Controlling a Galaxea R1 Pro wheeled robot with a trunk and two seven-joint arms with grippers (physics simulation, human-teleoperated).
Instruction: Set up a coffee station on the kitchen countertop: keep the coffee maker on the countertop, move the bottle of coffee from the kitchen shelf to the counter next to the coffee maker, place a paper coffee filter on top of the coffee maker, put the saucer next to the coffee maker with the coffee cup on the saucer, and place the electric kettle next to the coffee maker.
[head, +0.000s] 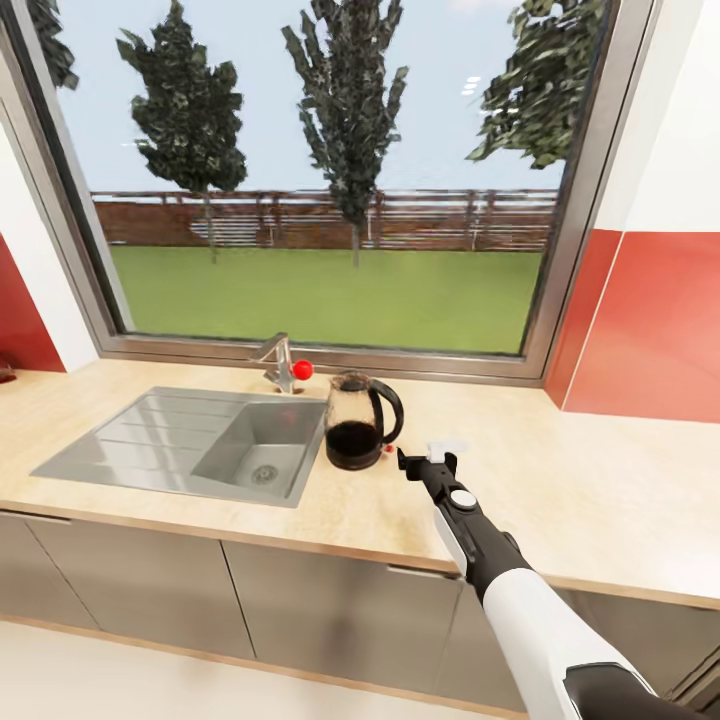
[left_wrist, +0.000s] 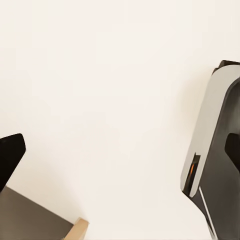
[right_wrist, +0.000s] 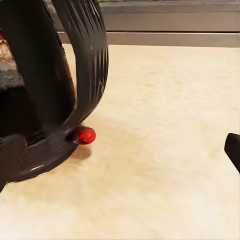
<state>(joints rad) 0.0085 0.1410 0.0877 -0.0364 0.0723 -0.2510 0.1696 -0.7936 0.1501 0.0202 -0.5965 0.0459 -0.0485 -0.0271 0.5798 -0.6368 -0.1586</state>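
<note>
The electric kettle, clear glass with a black base, lid and loop handle, stands on the light wood kitchen countertop just right of the sink. My right gripper hovers low over the counter, close to the kettle's handle side, open and holding nothing. In the right wrist view the kettle's black handle and its small red switch fill one side, and the right gripper has its fingertips spread wide apart. The left gripper hangs open over a pale floor.
A steel sink with a drainboard is set into the counter, with a faucet carrying a red knob behind it. A large window runs along the back. Red wall panels stand at the right. Bare countertop stretches right of the kettle.
</note>
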